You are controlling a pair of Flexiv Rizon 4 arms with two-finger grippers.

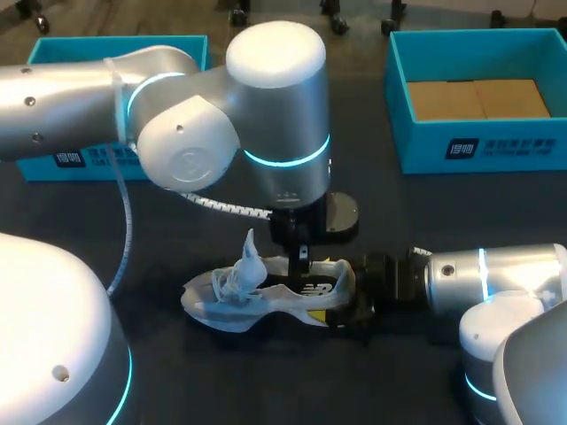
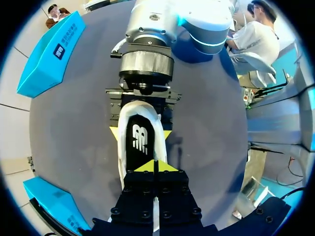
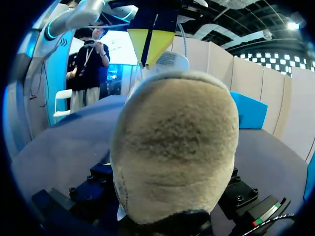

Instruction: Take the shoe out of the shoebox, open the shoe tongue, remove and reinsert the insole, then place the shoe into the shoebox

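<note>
Head view: left gripper (image 1: 302,259) vertical, tips together over shoe (image 1: 257,297) clamped in level right gripper (image 1: 354,289)

The table (image 1: 363,133) is the one piece of furniture to tell of. From the head view its top is a flat, dark, nearly black surface with a matte finish that gives back almost no glare. It fills the picture from the near edge to just short of the top, and both side edges run out of view. Soft, blurred shadows lie near its middle, darker than the surface around them. In the left wrist view the table (image 2: 69,128) shows as an even slate grey, plain and unmarked, lit evenly from above. In the right wrist view the table (image 3: 59,147) is the same smooth grey, paler toward its far edge and dimmer near the camera.
</note>
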